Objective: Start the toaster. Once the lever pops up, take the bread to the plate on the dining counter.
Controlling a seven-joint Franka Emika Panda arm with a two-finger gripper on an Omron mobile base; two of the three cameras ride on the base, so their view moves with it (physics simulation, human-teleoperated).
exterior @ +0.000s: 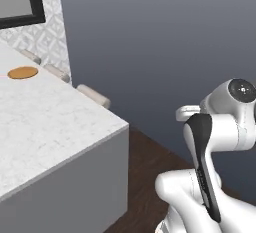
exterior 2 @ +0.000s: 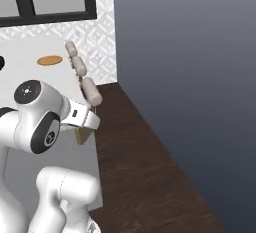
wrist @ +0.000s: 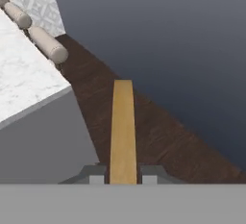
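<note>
My gripper (wrist: 123,175) is shut on the bread (wrist: 123,127), a thin golden-brown slice that runs edge-on out from between the fingertips over the dark floor. From the right base view the bread (exterior 2: 83,135) hangs below my hand, beside the corner of the dining counter (exterior 2: 30,77). The orange-tan plate (exterior: 22,72) lies flat on the far part of that white marble dining counter (exterior: 55,122), well away from my hand; the right base view has the plate (exterior 2: 50,60) near the window wall. The toaster is out of view.
Beige cushioned stools (exterior: 93,95) line the counter's far edge, seen also as stools (exterior 2: 91,91) and stools (wrist: 48,45). Dark wood floor (wrist: 163,136) runs between the counter's grey side (wrist: 43,141) and a dark grey wall (exterior 2: 190,52).
</note>
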